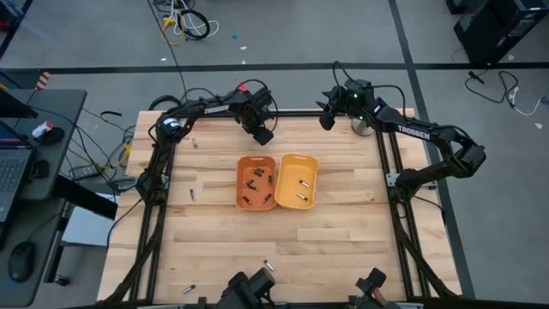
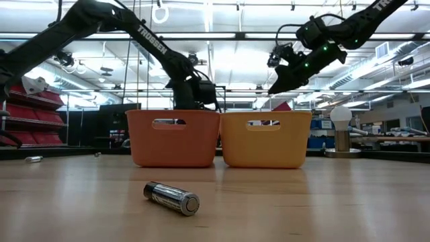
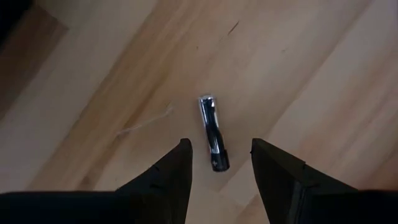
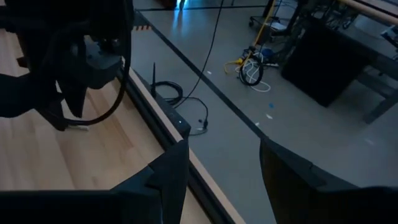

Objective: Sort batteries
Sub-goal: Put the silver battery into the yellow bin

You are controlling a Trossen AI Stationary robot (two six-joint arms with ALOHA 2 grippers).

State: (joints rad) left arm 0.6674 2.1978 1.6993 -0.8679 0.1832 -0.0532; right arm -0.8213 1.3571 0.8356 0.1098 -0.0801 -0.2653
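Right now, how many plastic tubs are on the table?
2: an orange tub near the table's middle and a yellow tub side by side with it. No others show.

2 plastic trays sit side by side and touching at the middle of the wooden desk [image 1: 343,232]: an orange tray [image 1: 256,181] on the left, a yellow tray [image 1: 297,181] on the right. At the far right corner stands what looks like a metal cup [image 2: 342,140] holding a white ball [image 2: 340,115]. Left of the desk, a laptop [image 1: 12,172] and loose cables [image 1: 184,21] lie beyond.
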